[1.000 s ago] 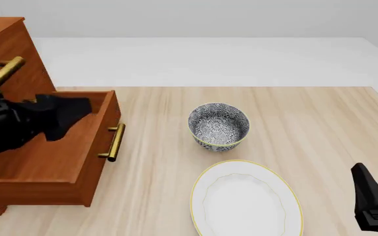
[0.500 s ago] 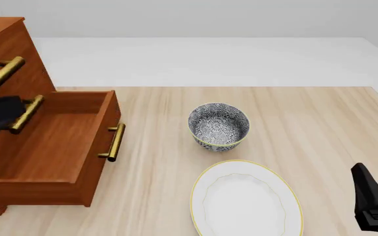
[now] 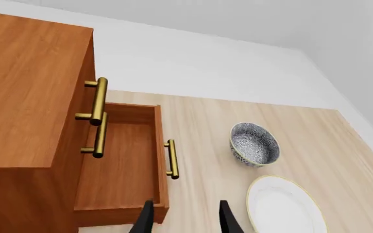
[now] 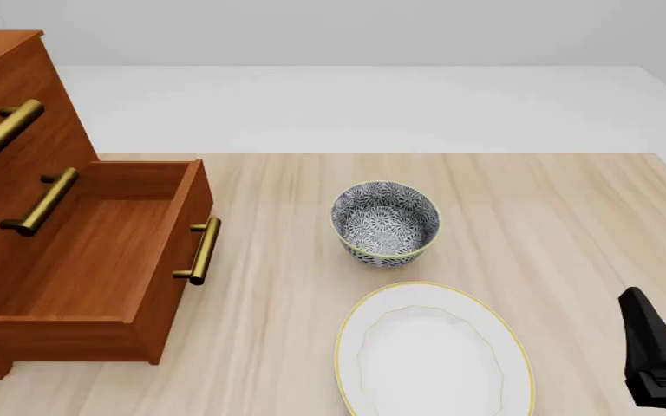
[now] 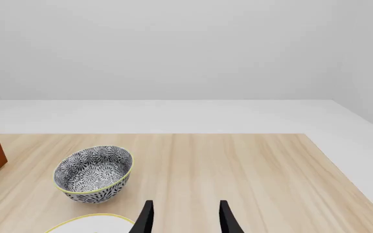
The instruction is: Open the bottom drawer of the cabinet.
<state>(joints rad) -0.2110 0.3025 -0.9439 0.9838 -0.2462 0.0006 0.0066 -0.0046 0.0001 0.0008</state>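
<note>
The reddish-brown cabinet (image 4: 15, 95) stands at the table's left, with its bottom drawer (image 4: 90, 260) pulled out and its plain wooden inside showing. The drawer's brass handle (image 4: 200, 251) faces the bowl. From the left wrist view the cabinet (image 3: 31, 87) and the open bottom drawer (image 3: 125, 160) lie below and ahead. My left gripper (image 3: 185, 222) is open, raised well back from the drawer, and holds nothing. It is out of the front view. My right gripper (image 5: 185, 221) is open and empty at the table's near right (image 4: 648, 338).
A patterned blue-and-white bowl (image 4: 385, 221) stands mid-table, right of the drawer handle. A white plate with a yellow rim (image 4: 426, 290) lies in front of it. The two upper drawers stay shut, their brass handles (image 4: 38, 201) above the open drawer.
My left arm, which hung over the open drawer a second ago, has pulled away to the left and left the front view. The drawer stays open; the right arm has not moved.
</note>
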